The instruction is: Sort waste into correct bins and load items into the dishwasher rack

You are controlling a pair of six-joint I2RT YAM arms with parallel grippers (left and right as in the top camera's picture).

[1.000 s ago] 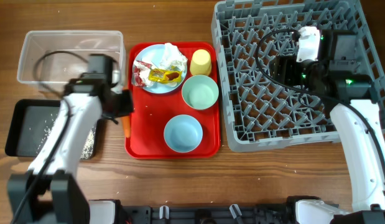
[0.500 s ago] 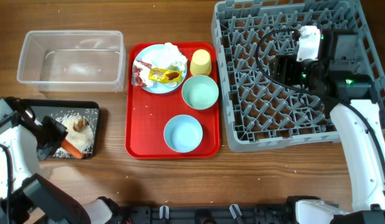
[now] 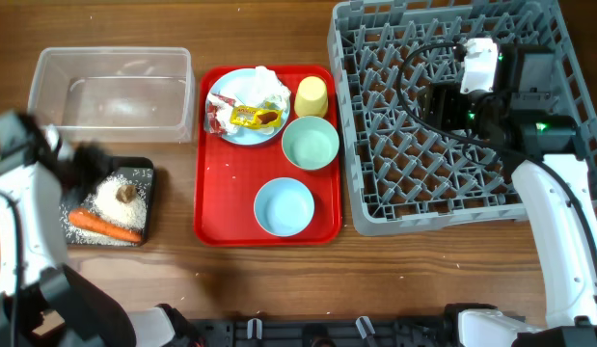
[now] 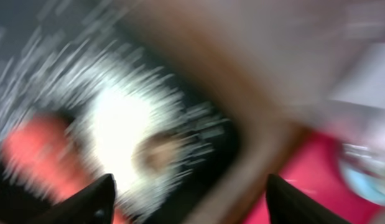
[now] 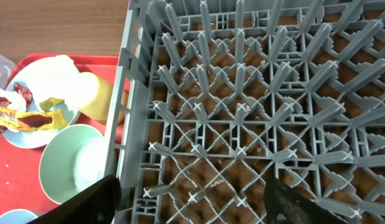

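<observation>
An orange carrot (image 3: 104, 227) lies in the black bin (image 3: 149, 207) on white rice (image 3: 113, 204), beside a small brown scrap (image 3: 126, 193). My left gripper (image 3: 86, 162) hovers blurred over that bin's far edge. In the left wrist view it (image 4: 192, 202) is open and empty above the carrot (image 4: 30, 146) and rice (image 4: 124, 130). The clear bin (image 3: 110, 54) looks empty. My right gripper (image 3: 431, 104) hangs open over the dishwasher rack (image 3: 375, 193), also open in its own view (image 5: 192, 202). The plate (image 3: 250, 135) carries a napkin (image 3: 264, 89) and wrappers (image 3: 242, 116).
A red serving tray (image 3: 221, 207) in the middle holds the plate, a yellow cup (image 3: 311, 96), a green bowl (image 3: 310, 143) and a blue bowl (image 3: 284, 206). The right wrist view shows the rack's left wall (image 5: 120, 106) next to the cup (image 5: 99, 93).
My left arm carried the carrot from beside the red tray to the black bin, opened and let it go, then moved toward the bin's far edge. The right arm has not moved.
</observation>
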